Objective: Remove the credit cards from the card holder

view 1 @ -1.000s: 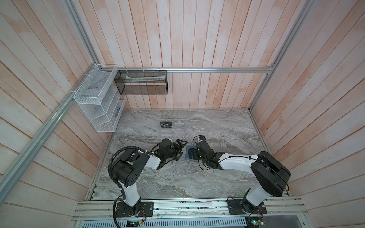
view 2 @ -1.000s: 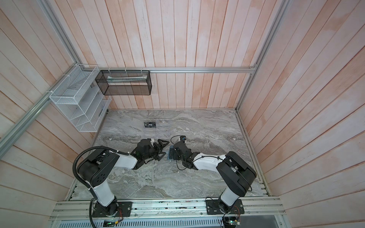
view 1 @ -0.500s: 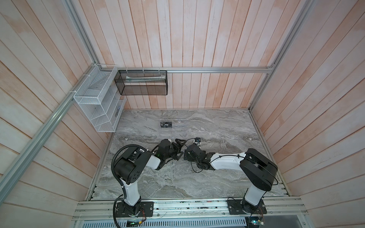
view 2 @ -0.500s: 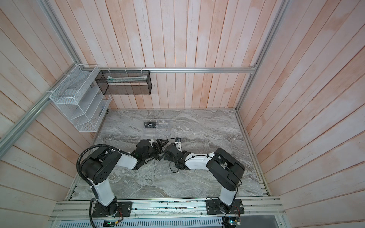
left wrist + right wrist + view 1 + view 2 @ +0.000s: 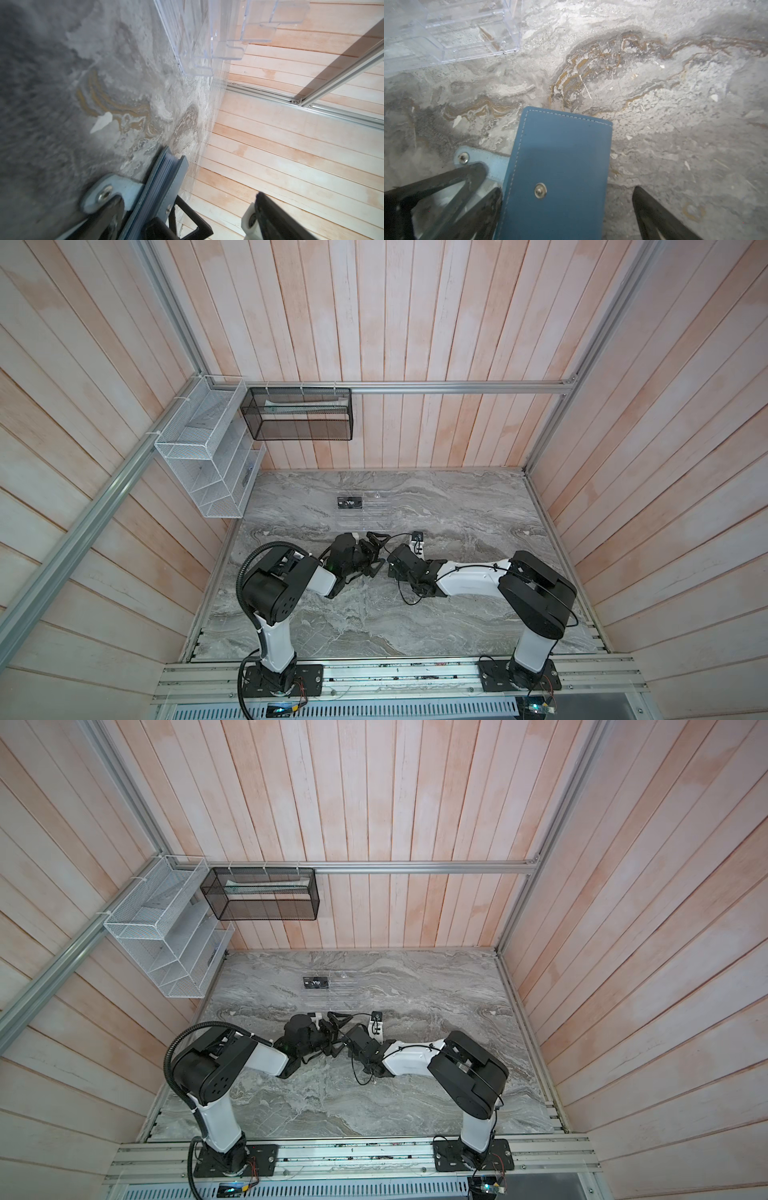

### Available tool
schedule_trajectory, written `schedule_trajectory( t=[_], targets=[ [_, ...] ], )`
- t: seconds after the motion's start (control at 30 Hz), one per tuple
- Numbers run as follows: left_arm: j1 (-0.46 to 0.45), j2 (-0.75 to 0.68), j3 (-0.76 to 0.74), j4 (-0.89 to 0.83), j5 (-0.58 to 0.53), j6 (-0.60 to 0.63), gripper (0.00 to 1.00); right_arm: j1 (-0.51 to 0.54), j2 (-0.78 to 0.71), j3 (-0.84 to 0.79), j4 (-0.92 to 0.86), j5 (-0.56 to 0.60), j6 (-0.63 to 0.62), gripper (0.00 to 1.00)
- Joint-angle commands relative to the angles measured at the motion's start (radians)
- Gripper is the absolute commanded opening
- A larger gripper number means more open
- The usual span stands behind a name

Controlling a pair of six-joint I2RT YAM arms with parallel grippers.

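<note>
Your left arm point(image 5: 322, 578) and right arm point(image 5: 469, 583) have white links and bulky black joints. A ribbed black hose point(image 5: 240, 576) loops along the left; thin black cables point(image 5: 473, 568) run along the right. Your left hand point(image 5: 187, 196) and right hand point(image 5: 566, 189) have black fingers.

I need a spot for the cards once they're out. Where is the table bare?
Widest: the table front, between the front rail and the card holder. Also free: back right, between the clear rack and the right wall. Crowded: the centre, where left gripper and right gripper meet at the card holder, just before the rack.
</note>
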Motion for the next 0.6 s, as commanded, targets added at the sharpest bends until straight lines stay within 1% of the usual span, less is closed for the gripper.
schedule_trajectory(
  t=[0.0, 0.3, 0.57],
  targets=[
    [0.018, 0.037, -0.026, -0.052, -0.027, 0.009, 1.0, 0.004, -0.012, -0.014, -0.051, 0.05, 0.016, 0.98],
    [0.029, 0.034, -0.032, -0.066, -0.027, 0.022, 1.0, 0.002, -0.09, -0.074, -0.065, 0.08, 0.011, 0.98],
    [0.031, 0.045, -0.029, -0.066, -0.025, 0.026, 1.0, -0.008, -0.127, -0.122, -0.062, 0.079, 0.011, 0.98]
  ],
)
